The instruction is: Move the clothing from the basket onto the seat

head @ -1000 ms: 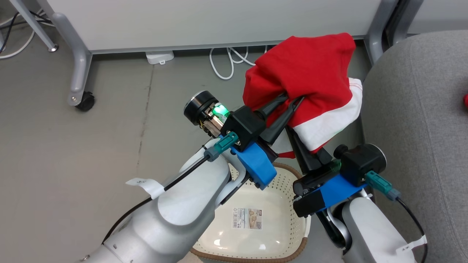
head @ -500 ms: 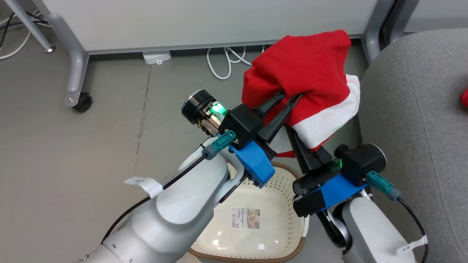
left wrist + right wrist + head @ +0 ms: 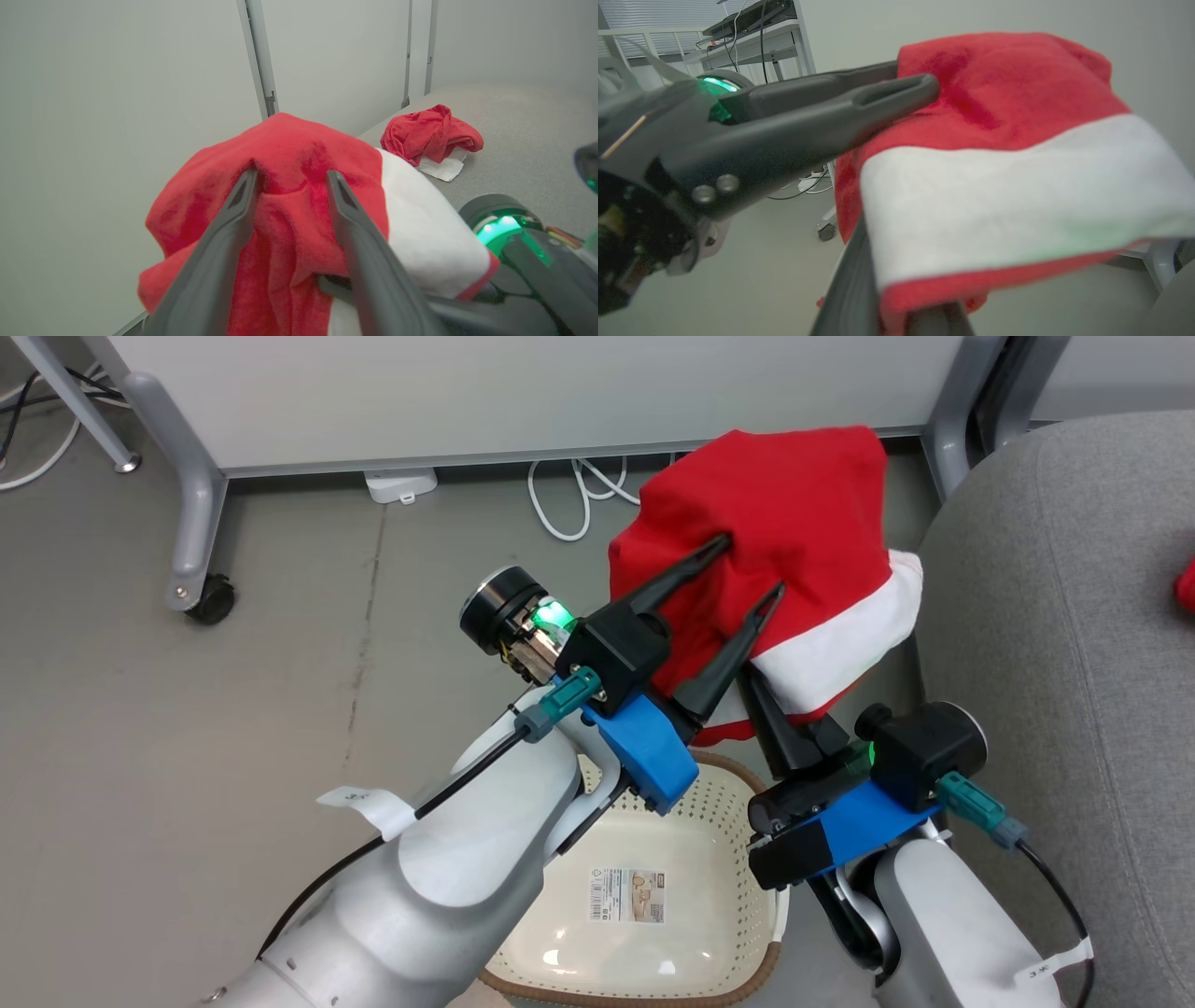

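In the middle, nearest the robot sits the one basket (image 3: 719, 812), upright on the floor with its mouth up and only a label sticker (image 3: 630, 894) on its bottom. The arms hide too much of it to tell its long axis. Above it are two grippers. The right gripper (image 3: 782, 728) points up and away, its fingers buried under cloth, so I cannot tell whether they pinch it. The left gripper (image 3: 750, 565) reaches across from the left with its fingers spread wide, tips pressing the cloth on either side of a bunched fold. There are two pieces of clothing. One red garment (image 3: 794, 504) hangs draped over the right gripper's fingers, clear of the basket and just beside the seat (image 3: 1055, 635). Its long axis runs along those fingers, away from the robot, with the white band (image 3: 840, 644) turned toward the seat. The second garment (image 3: 430, 133) lies crumpled on the single seat, well apart. Behind stand whitish partition panels (image 3: 560, 383).
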Controlling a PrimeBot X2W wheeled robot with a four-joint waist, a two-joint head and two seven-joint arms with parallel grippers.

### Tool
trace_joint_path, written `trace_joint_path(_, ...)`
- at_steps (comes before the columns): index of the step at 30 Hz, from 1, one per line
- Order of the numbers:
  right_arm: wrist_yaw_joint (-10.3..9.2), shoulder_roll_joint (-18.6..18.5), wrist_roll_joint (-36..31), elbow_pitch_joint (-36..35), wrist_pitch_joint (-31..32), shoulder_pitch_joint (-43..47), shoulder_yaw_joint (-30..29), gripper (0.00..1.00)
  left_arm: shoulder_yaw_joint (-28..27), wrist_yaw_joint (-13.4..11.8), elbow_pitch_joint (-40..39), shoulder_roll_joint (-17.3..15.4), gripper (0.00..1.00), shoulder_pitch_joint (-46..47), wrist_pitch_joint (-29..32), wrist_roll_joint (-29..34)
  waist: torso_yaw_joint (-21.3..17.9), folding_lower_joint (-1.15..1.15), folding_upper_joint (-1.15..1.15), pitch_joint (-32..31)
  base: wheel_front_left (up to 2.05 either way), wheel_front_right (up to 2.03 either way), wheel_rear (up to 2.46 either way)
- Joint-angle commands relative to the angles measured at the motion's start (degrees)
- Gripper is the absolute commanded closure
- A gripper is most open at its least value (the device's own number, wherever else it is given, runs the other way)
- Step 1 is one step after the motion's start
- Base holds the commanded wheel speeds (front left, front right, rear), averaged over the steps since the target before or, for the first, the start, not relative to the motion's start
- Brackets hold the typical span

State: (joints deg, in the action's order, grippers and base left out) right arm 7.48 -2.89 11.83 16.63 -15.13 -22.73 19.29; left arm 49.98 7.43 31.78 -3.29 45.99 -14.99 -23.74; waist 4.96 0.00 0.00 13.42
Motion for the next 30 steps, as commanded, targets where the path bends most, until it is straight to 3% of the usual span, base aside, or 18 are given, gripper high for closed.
trace_joint_path(1,0.03,0.01,0.07,-0.32,-0.02,-0.19,-0.16,1.0,-0.41,-0.11,0.09,-0.05,0.0,0.35,-0.29,0.11,-0.02,0.0,0.0,-0.03,0.0,0.0,0.0)
trace_joint_path(16,0.03,0.01,0.17,-0.71,-0.02,-0.59,-1.11,1.0,-2.42,-0.22,-0.56,-0.3,0.0,-0.94,-0.29,1.81,-1.18,0.0,0.0,0.31,0.0,0.0,0.0)
trace_joint_path(30,0.03,0.01,-2.05,-2.43,-0.02,0.44,-7.22,1.0,-2.39,-0.15,-1.15,-0.88,0.0,-1.89,-0.28,2.99,-6.02,0.0,0.0,1.96,0.0,0.0,0.0)
